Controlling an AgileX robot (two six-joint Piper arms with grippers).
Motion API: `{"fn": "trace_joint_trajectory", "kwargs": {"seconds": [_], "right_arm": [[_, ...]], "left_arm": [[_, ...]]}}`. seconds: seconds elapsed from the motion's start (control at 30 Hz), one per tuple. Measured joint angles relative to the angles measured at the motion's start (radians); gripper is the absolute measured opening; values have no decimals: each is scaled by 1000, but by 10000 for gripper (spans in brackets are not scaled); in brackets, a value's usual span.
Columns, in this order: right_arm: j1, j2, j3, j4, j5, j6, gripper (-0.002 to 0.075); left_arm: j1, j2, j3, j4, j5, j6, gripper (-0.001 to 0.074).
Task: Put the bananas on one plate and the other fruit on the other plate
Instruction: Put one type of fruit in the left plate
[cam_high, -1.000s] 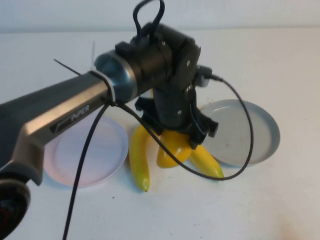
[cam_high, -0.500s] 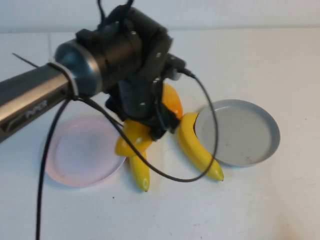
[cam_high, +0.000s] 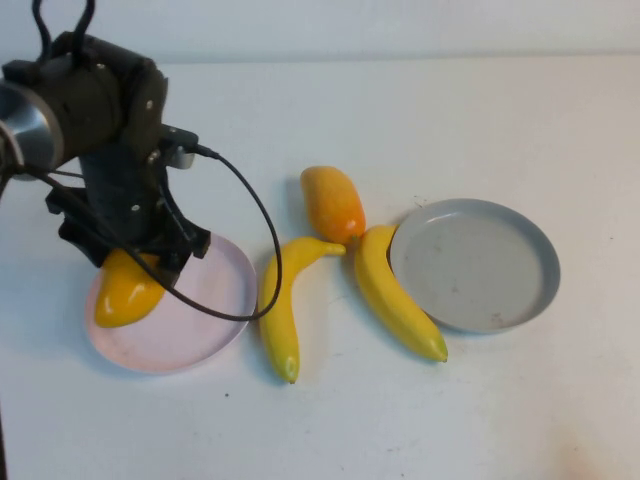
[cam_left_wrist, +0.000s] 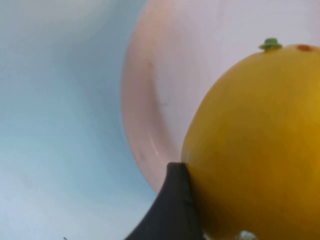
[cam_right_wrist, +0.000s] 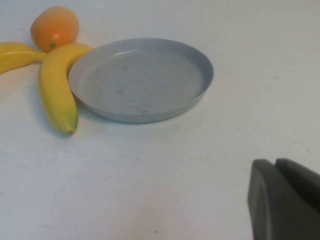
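My left gripper (cam_high: 128, 268) is shut on one orange-yellow mango-like fruit (cam_high: 122, 293) and holds it over the left part of the pale pink plate (cam_high: 205, 325). In the left wrist view the fruit (cam_left_wrist: 255, 140) fills the space beside one dark finger (cam_left_wrist: 172, 210), with the pink plate (cam_left_wrist: 160, 90) behind. The other oval fruit (cam_high: 333, 203) lies on the table mid-scene. Two bananas (cam_high: 281, 305) (cam_high: 396, 296) lie between the plates. The grey-blue plate (cam_high: 520, 290) is bare. My right gripper (cam_right_wrist: 282, 197) is shut and empty, off to the side of that plate (cam_right_wrist: 142, 80).
A black cable (cam_high: 262, 230) loops from the left arm over the pink plate's right side, close to the left banana. The right banana (cam_right_wrist: 52, 90) touches the grey-blue plate's rim. White tabletop surrounds everything.
My left gripper has carried the mango-like fruit from among the bananas leftward to over the pink plate. The left banana and the other oval fruit are uncovered.
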Motion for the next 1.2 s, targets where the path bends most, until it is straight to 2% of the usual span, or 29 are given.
{"fn": "trace_joint_trajectory", "kwargs": {"seconds": [0.33,0.73,1.03,1.2], "right_arm": [[0,0,0,0,0,0,-17],[0,0,0,0,0,0,-17],[0,0,0,2,0,0,-17],[0,0,0,2,0,0,-17]], "left_arm": [[36,32,4,-23,-20,21,575],[36,34,4,-25,-25,27,666],[38,34,4,-37,-28,23,668],[38,34,4,-113,-35,21,668]]}}
